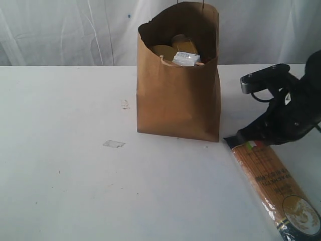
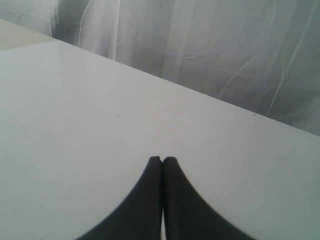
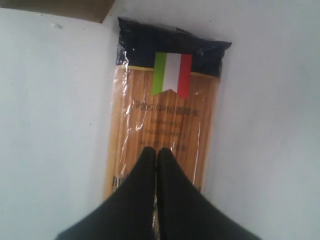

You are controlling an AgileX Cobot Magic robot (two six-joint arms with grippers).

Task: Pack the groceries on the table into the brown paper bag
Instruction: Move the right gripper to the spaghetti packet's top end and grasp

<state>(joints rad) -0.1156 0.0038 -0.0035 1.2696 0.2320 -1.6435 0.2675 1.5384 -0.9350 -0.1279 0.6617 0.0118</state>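
Note:
The brown paper bag (image 1: 178, 100) stands upright mid-table with its top open; a white-blue carton (image 1: 186, 59) and yellowish groceries show inside. The long spaghetti packet (image 1: 273, 183) lies flat on the table (image 1: 70, 191) to the bag's right, its dark end with a flag label near the bag's front corner. My right gripper (image 3: 156, 150) hovers shut over the spaghetti packet (image 3: 165, 110) with nothing between its fingers; in the exterior view its arm (image 1: 281, 113) leans in from the right edge. My left gripper (image 2: 162, 159) is shut over bare table (image 2: 75, 125) and does not show in the exterior view.
A small clear scrap (image 1: 114, 144) and a tiny crumb (image 1: 125, 104) lie left of the bag. A white curtain (image 1: 65, 30) hangs behind the table's far edge. A corner of the bag (image 3: 75, 9) shows in the right wrist view.

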